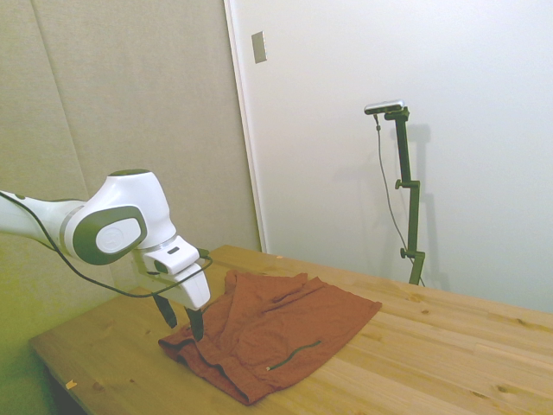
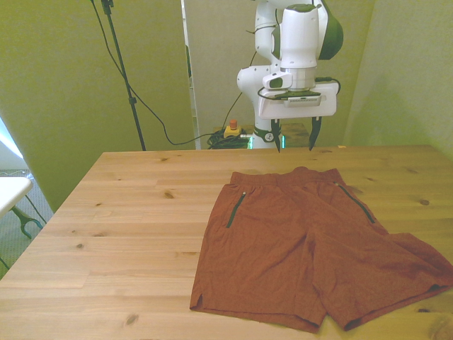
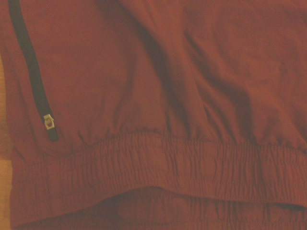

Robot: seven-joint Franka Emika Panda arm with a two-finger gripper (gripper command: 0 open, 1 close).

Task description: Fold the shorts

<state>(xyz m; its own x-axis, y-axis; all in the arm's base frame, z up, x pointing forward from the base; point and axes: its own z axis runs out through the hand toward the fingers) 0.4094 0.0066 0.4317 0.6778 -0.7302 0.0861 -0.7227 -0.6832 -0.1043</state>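
Pale plain walls, wooden counter (image 2: 127, 212) bare apart from cloth. Shorts (image 2: 304, 248) lie spread flat toward front view's right, waistband at far edge, legs toward near edge; no fold made yet, I judge whole task left. Gripper (image 2: 294, 134) hangs over waistband, jaws apart, holding nothing. Wrist view shows elastic waistband (image 3: 168, 163), zipper pull (image 3: 48, 121).

Rust-orange shorts (image 2: 304, 248) with dark zipper slits (image 2: 236, 210), pale wooden table (image 2: 120, 234).
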